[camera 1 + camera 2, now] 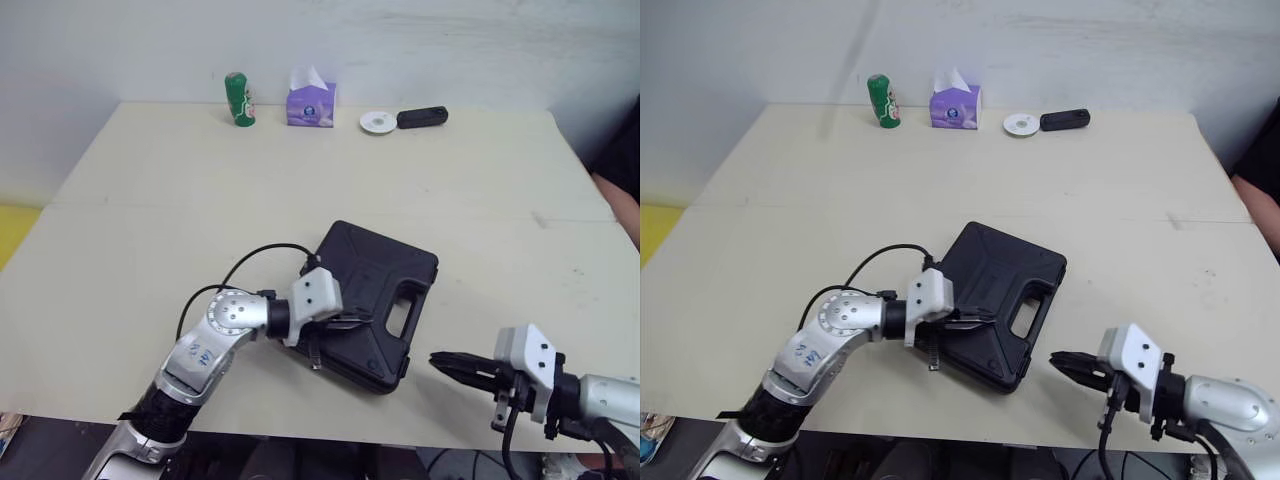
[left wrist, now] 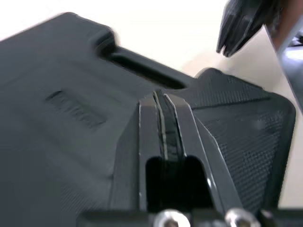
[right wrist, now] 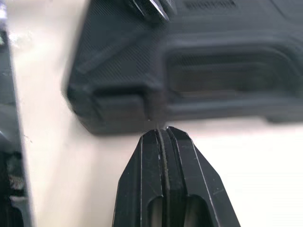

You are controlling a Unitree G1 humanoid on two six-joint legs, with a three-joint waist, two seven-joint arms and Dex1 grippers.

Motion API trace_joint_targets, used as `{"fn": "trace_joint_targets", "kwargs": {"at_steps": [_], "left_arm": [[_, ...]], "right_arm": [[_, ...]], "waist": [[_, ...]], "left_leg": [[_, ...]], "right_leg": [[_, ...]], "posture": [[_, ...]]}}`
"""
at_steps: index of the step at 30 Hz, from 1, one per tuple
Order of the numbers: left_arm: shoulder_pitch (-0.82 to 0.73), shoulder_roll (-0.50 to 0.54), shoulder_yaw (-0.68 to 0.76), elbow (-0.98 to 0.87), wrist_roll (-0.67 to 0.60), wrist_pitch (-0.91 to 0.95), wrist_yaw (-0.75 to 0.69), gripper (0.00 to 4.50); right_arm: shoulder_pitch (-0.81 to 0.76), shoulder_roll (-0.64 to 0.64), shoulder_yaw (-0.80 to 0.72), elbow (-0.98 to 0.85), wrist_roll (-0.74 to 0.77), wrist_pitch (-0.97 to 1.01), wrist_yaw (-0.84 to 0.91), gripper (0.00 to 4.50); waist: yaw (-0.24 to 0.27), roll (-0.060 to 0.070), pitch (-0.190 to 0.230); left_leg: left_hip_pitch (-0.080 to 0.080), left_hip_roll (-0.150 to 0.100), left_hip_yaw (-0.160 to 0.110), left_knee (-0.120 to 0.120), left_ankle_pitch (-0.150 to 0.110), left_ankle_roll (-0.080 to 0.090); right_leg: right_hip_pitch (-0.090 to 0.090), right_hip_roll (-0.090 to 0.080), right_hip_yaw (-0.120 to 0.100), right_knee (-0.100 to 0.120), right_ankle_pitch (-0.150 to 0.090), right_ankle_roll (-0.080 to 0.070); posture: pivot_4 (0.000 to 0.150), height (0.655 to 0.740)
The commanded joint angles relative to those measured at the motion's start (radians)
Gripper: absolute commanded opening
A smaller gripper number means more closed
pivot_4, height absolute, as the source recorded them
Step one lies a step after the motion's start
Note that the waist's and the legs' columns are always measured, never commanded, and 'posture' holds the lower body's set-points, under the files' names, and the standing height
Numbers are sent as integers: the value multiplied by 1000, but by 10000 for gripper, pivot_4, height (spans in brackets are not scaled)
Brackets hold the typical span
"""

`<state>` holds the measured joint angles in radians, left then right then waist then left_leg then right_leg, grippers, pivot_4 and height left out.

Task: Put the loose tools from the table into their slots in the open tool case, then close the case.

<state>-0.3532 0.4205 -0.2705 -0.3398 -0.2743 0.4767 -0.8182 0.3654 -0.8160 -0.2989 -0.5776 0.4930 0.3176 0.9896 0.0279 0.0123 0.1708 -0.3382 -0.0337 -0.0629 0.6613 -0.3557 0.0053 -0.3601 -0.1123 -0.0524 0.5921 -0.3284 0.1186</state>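
The black tool case point(image 1: 385, 272) lies closed and flat on the table, handle cutout point(image 1: 404, 308) facing the right front. My left gripper point(image 1: 350, 321) is shut and is moving over the middle of the lid; in the left wrist view its fingertips point(image 2: 163, 101) press together over the lid point(image 2: 61, 118). My right gripper point(image 1: 437, 362) is shut and empty, hovering low just right of the case's front corner. In the right wrist view its fingertips point(image 3: 163, 135) point at the case's side wall point(image 3: 118, 106), a small gap away.
Along the table's far edge stand a green can point(image 1: 237, 99), a purple tissue box point(image 1: 311, 101), a white disc point(image 1: 377, 122) and a black device point(image 1: 422, 117). The cream table point(image 1: 180, 210) spreads wide around the case. A person's arm point(image 1: 622, 205) shows at the right edge.
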Motion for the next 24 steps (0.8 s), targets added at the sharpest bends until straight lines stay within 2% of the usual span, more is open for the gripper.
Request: {"fn": "trace_joint_targets", "kwargs": {"at_steps": [1,5,7,10,12,15,17,18,20,24], "left_arm": [[-43,-16,134,24,-40,-107,28,451],[-83,4,213,90,1,-205,69,451],[-107,7,279,110,-43,-157,100,451],[-76,67,304,93,-61,-113,64,9748],[-23,125,342,70,-60,-99,49,18548],[41,201,389,60,-62,-82,35,32398],[72,238,414,68,-62,-67,32,42564],[86,254,429,72,-66,-52,34,45000],[129,295,448,76,-57,-49,17,45000],[208,357,450,65,-33,-84,-20,45000]], "right_arm": [[-69,-32,-44,94,-34,-92,41,0],[-167,-55,-46,229,-70,-172,71,0],[-216,-67,-49,306,-90,-217,87,0],[-260,-85,-51,384,-108,-264,111,0],[-292,-106,-68,441,-114,-290,127,0],[-308,-150,-100,486,-72,-225,162,0],[-326,-166,-110,530,-99,-280,173,6735],[-333,-175,-116,553,-110,-303,180,10449],[-348,-193,-132,615,-121,-351,200,19780],[-369,-224,-149,714,-130,-422,237,41765]], "waist": [[1,-1,7],[2,-1,14],[1,-2,16],[-1,-2,16],[-2,-2,16],[-4,-1,19],[-3,-1,19],[-1,-2,20],[0,-2,20],[-2,-1,20]], "left_leg": [[-1,0,0,0,0,0],[-4,-4,0,2,1,1],[-5,-5,-1,2,1,1],[-13,-5,-1,4,1,1],[-17,-6,0,4,2,1],[-17,-6,0,3,2,2],[-17,-6,0,4,2,2],[-17,-6,0,5,2,1],[-16,-6,-1,6,3,1],[-15,-7,-1,5,3,1]], "right_leg": [[0,0,0,0,0,0],[-2,-1,0,0,2,3],[-2,-1,0,-1,2,3],[-11,-1,0,1,2,4],[-16,0,-1,6,3,5],[-17,0,-2,5,3,5],[-17,0,-2,6,3,5],[-17,0,-1,5,3,5],[-16,-1,0,4,3,5],[-16,-2,2,5,3,4]], "posture": [[1500,7400],[1500,7400],[1500,7400],[1500,7400],[1500,7400],[1500,7400],[1500,7400],[1500,7400],[1500,7400],[1500,7400]]}}
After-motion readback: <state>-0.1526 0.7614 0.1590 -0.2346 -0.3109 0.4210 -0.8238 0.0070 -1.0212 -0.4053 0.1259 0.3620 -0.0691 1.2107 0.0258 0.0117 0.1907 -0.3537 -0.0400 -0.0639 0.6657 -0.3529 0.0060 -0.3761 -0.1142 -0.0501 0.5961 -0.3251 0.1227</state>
